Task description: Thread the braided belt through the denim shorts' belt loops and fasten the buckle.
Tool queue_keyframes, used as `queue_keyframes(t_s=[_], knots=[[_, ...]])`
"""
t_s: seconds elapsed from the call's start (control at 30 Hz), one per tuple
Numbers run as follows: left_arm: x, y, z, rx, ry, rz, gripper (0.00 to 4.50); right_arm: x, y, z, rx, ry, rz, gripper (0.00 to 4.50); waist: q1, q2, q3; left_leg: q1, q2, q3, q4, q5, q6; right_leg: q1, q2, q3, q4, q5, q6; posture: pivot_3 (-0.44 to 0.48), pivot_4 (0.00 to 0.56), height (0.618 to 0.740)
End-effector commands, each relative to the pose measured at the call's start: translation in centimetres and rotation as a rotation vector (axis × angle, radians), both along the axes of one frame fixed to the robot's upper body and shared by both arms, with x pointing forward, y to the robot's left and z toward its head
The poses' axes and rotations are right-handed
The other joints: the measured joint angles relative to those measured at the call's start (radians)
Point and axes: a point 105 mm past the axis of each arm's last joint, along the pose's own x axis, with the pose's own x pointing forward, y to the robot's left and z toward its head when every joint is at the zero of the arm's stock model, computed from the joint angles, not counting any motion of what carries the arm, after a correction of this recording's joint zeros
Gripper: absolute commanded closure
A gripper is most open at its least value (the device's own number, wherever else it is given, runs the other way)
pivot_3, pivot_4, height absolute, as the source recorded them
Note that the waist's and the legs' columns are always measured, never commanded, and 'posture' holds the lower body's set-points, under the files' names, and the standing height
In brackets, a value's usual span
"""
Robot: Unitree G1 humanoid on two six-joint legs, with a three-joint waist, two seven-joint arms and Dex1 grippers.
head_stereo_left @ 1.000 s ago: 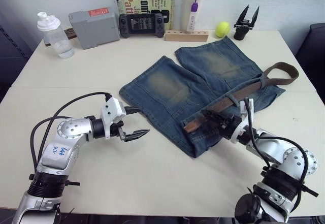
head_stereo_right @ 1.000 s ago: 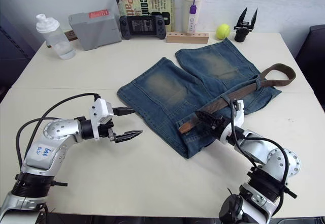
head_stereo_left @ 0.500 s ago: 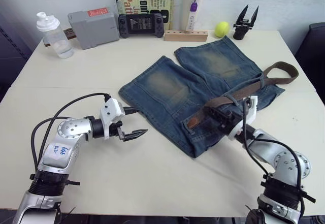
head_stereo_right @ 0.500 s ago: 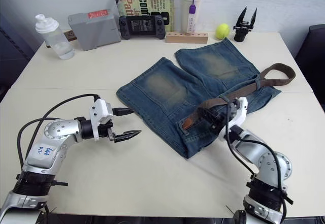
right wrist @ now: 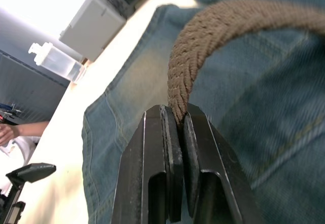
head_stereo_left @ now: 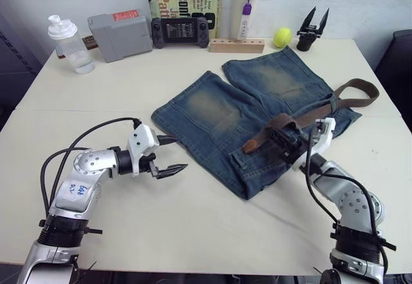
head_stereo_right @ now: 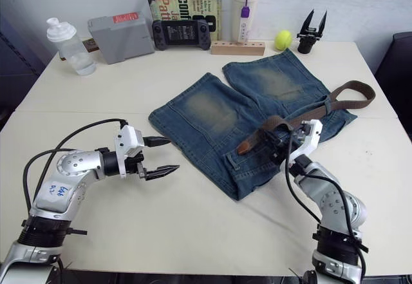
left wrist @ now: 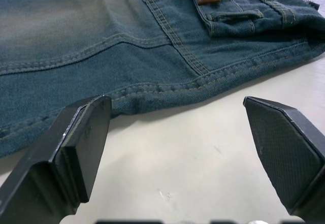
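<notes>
The denim shorts (head_stereo_left: 219,113) lie flat in the middle of the table, waistband toward my right arm. The braided belt (head_stereo_left: 315,113) runs along the waistband and loops back at the far right (head_stereo_left: 360,94). Its smooth leather tip (head_stereo_left: 252,145) rests on the denim. My right gripper (head_stereo_left: 282,139) is shut on the belt just behind the tip, and the right wrist view shows the braid (right wrist: 198,46) pinched between the fingers. A belt loop (left wrist: 234,17) lies under the tip. My left gripper (head_stereo_left: 168,155) is open beside the left leg's hem. The buckle is out of view.
Along the table's far edge stand a shaker bottle (head_stereo_left: 66,42), a grey box (head_stereo_left: 119,35), a game console (head_stereo_left: 180,31), a book (head_stereo_left: 185,0), a white tumbler (head_stereo_left: 244,7), a wooden block (head_stereo_left: 235,45), a yellow-green ball (head_stereo_left: 281,37) and a spare black gripper (head_stereo_left: 312,29). A person's hand (right wrist: 18,130) appears in the right wrist view.
My right gripper has drawn the belt's tip back and up along the waistband, toward the far right. The left gripper has stayed where it was, open.
</notes>
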Motion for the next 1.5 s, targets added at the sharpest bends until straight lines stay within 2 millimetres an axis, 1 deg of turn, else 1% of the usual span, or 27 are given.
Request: queue_keyframes(t_s=[0.03, 0.13, 0.23, 0.43, 0.47, 0.53, 0.57, 0.7, 0.73, 0.8, 0.83, 0.87, 0.9, 0.97, 1.03, 1.13, 1.2, 1.27, 1.3, 1.37, 1.43, 1.5], knots=[[-0.1, -0.5, 0.7, -0.001, -0.032, -0.026, 0.0, -0.7, 1.2, -0.2, -0.022, -0.015, 0.054, 4.42, -0.001, 0.0, 0.0, 0.0, 0.0, 0.0, 0.0, 0.0, 0.0, 0.0, 0.0, 0.0, 0.0, 0.0, 0.0, 0.0, 0.15, 0.697], [0.0, -0.4, 0.7, 0.0, -0.032, -0.025, 0.0, -1.8, 2.7, -1.3, -0.016, 0.013, 0.122, 4.42, -0.001, 0.0, 0.0, 0.0, 0.0, 0.0, 0.0, 0.0, 0.0, 0.0, 0.0, 0.0, 0.0, 0.0, 0.0, 0.0, 0.15, 0.697], [-0.1, -0.4, 0.7, 0.002, -0.033, -0.024, 0.0, -2.4, 3.1, -2.2, -0.02, 0.037, 0.145, 4.42, -0.001, 0.0, 0.0, 0.0, 0.0, 0.0, 0.0, 0.0, 0.0, 0.0, 0.0, 0.0, 0.0, 0.0, 0.0, 0.0, 0.15, 0.697], [0.0, -0.4, 0.8, 0.003, -0.032, -0.025, 0.0, -2.7, 3.2, -3.2, -0.025, 0.067, 0.165, 4.42, -0.001, 0.0, 0.0, 0.001, 0.0, 0.0, 0.0, 0.0, 0.0, 0.0, 0.0, 0.0, 0.0, 0.0, 0.0, 0.0, 0.15, 0.697], [0.0, -0.4, 0.8, 0.002, -0.033, -0.026, 0.0, -2.8, 3.4, -3.4, -0.027, 0.07, 0.17, 4.42, -0.001, 0.0, 0.0, 0.001, 0.0, 0.0, 0.0, 0.0, 0.0, 0.0, 0.0, 0.0, 0.0, 0.0, 0.0, 0.0, 0.15, 0.697], [0.0, -0.7, 0.9, -0.001, -0.033, -0.032, 0.0, -2.6, 4.2, -3.8, 0.027, 0.085, 0.171, 4.42, -0.002, -0.001, 0.0, 0.001, 0.0, 0.0, 0.0, 0.0, 0.0, 0.0, 0.0, 0.0, 0.0, 0.0, 0.0, 0.0, 0.15, 0.697], [0.0, -0.8, 0.8, -0.003, -0.033, -0.035, 0.0, -2.5, 4.7, -4.2, 0.018, 0.095, 0.171, 4.42, -0.002, -0.001, -0.001, 0.001, 0.001, 0.0, 0.0, 0.0, 0.0, 0.0, 0.0, 0.0, 0.0, 0.0, 0.0, 0.0, 0.15, 0.697], [-0.2, -1.4, 0.6, -0.008, -0.026, -0.051, 0.0, -2.1, 6.8, -5.4, -0.048, 0.118, 0.197, 4.42, -0.017, -0.008, -0.005, 0.003, 0.002, 0.0, 0.0, 0.0, -0.001, 0.001, 0.001, -0.001, 0.001, 0.0, 0.0, 0.0, 0.15, 0.697], [-0.2, -1.6, 0.6, -0.008, -0.026, -0.058, 0.0, -2.3, 7.6, -5.7, -0.113, 0.115, 0.23, 4.42, -0.024, -0.01, -0.006, 0.003, 0.002, 0.0, 0.0, 0.0, -0.001, 0.001, 0.001, -0.001, 0.001, 0.0, 0.0, 0.0, 0.15, 0.697], [-0.3, -2.0, 0.5, -0.007, -0.028, -0.07, 0.0, -2.7, 8.6, -6.4, -0.217, 0.117, 0.279, 4.42, -0.031, -0.011, -0.007, 0.003, 0.002, 0.0, -0.001, 0.0, -0.002, 0.001, 0.002, -0.001, 0.001, 0.0, 0.0, 0.0, 0.15, 0.697], [-0.3, -2.1, 0.5, -0.008, -0.029, -0.073, 0.0, -2.8, 8.7, -6.9, -0.292, 0.117, 0.295, 4.42, -0.034, -0.013, -0.008, 0.004, 0.003, 0.0, -0.001, 0.0, -0.002, 0.001, 0.002, -0.001, 0.001, 0.0, 0.0, 0.0, 0.15, 0.697], [-0.3, -2.3, 0.6, -0.01, -0.031, -0.076, 0.0, -3.0, 8.8, -7.1, -0.322, 0.117, 0.31, 4.42, -0.035, -0.014, -0.008, 0.004, 0.003, 0.0, -0.001, 0.0, -0.003, 0.001, 0.002, 0.0, 0.001, 0.0, -0.001, 0.0, 0.15, 0.697], [-0.3, -2.4, 0.6, -0.012, -0.032, -0.078, 0.0, -3.1, 8.9, -7.2, -0.339, 0.115, 0.319, 4.42, -0.035, -0.014, -0.009, 0.004, 0.005, 0.0, -0.001, 0.0, -0.004, 0.001, 0.001, -0.001, 0.001, 0.0, -0.001, 0.0, 0.15, 0.697], [-0.3, -2.7, 0.5, -0.014, -0.033, -0.086, 0.0, -3.4, 9.4, -6.4, -0.263, 0.115, 0.36, 4.42, -0.035, -0.015, -0.009, 0.005, 0.007, 0.0, -0.001, 0.0, -0.005, 0.001, 0.002, -0.001, 0.002, -0.001, -0.001, 0.0, 0.15, 0.697], [-0.4, -3.1, 0.2, -0.001, -0.038, -0.103, 0.0, -3.5, 9.6, -6.2, -0.249, 0.12, 0.371, 4.42, -0.035, -0.015, -0.009, 0.005, 0.007, 0.0, -0.001, 0.0, -0.005, 0.001, 0.002, -0.001, 0.002, -0.001, -0.002, 0.0, 0.15, 0.697], [-0.7, -4.0, -0.4, 0.031, -0.071, -0.144, 0.0, -2.5, 9.1, -6.0, -0.228, 0.139, 0.301, 4.42, -0.035, -0.015, -0.009, 0.005, 0.007, 0.0, -0.001, 0.0, -0.005, 0.001, 0.002, -0.002, 0.002, -0.001, -0.002, 0.0, 0.15, 0.697], [-0.4, -4.7, -0.7, 0.091, -0.151, -0.168, 0.0, -2.0, 8.7, -5.5, -0.192, 0.157, 0.267, 4.42, -0.034, -0.017, -0.01, 0.005, 0.007, 0.0, 0.0, 0.0, -0.006, 0.001, 0.002, -0.001, 0.002, -0.001, -0.002, 0.0, 0.15, 0.697], [-0.4, -6.0, -0.2, 0.086, -0.234, -0.211, 0.0, -1.8, 8.4, -4.8, -0.162, 0.171, 0.252, 4.42, -0.028, -0.017, -0.01, 0.004, 0.007, 0.0, 0.0, 0.0, -0.006, 0.001, 0.002, -0.001, 0.002, -0.001, -0.002, 0.0, 0.15, 0.697], [-0.7, -6.8, -0.2, 0.104, -0.285, -0.253, 0.0, -1.8, 8.1, -4.5, -0.161, 0.177, 0.248, 4.42, -0.027, -0.017, -0.01, 0.004, 0.007, 0.0, 0.0, 0.0, -0.006, 0.001, 0.002, -0.001, 0.002, -0.001, -0.002, 0.0, 0.15, 0.697], [-1.1, -7.6, -0.4, 0.142, -0.354, -0.31, 0.0, -1.7, 7.9, -4.3, -0.164, 0.187, 0.244, 4.42, -0.025, -0.017, -0.01, 0.003, 0.006, 0.0, 0.0, 0.0, -0.005, 0.001, 0.001, -0.001, 0.002, -0.001, -0.003, 0.0, 0.15, 0.697], [-1.5, -8.8, -1.3, 0.214, -0.449, -0.399, 0.0, -2.0, 8.0, -3.9, -0.17, 0.183, 0.273, 3.65, -0.025, -0.017, -0.01, 0.003, 0.006, 0.0, 0.0, 0.0, -0.005, 0.001, 0.001, -0.001, 0.002, -0.001, -0.003, 0.0, 0.15, 0.697], [-1.5, -9.4, -1.5, 0.229, -0.51, -0.434, 0.0, -2.3, 7.9, -3.3, -0.176, 0.176, 0.29, 2.87, -0.025, -0.016, -0.011, 0.003, 0.005, 0.0, 0.0, 0.0, -0.005, 0.001, 0.001, -0.002, 0.002, -0.001, -0.003, 0.0, 0.15, 0.697]])
